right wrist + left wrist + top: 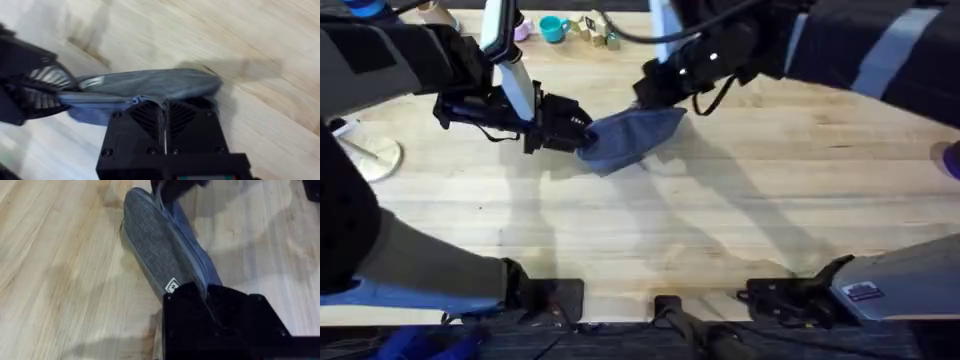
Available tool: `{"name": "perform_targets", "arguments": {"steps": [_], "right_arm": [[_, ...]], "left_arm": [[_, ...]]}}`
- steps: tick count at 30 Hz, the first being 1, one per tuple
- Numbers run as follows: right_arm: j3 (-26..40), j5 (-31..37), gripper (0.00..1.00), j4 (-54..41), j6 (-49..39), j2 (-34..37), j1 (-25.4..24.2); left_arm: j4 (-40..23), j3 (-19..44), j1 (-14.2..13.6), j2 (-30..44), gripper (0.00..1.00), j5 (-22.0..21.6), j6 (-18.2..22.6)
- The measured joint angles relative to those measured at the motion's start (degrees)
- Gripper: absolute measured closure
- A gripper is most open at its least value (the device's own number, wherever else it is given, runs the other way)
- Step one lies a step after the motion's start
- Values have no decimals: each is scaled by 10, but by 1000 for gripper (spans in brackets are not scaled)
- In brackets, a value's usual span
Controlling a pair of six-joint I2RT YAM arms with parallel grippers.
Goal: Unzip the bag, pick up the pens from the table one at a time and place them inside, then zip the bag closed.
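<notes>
The blue-grey bag (628, 138) is in the air above the wooden table (720, 220) at the back centre, held by both grippers. My left gripper (582, 134) is shut on its left end; in the left wrist view the black fingers (200, 305) pinch the end of the bag (160, 245) by its small white label. My right gripper (655, 98) is shut on its upper edge, short of the right end. In the right wrist view, that gripper (163, 106) is closed on the zipper seam of the bag (155, 82), with the left gripper (37, 87) at the left end. The pens are out of view.
A teal cup (553, 28) and small items (600, 30) stand at the back edge. A pale round object (370, 158) sits at the far left and something purple (950, 160) at the right edge. The table's middle and front are open wood.
</notes>
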Motion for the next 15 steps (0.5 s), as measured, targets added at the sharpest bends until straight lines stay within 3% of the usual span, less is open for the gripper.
{"name": "perform_targets", "arguments": {"steps": [15], "right_arm": [[0, 32, 968, -15, -19, 23, -85]], "left_arm": [[-1, 0, 0, 0, 957, -16, 0]]}}
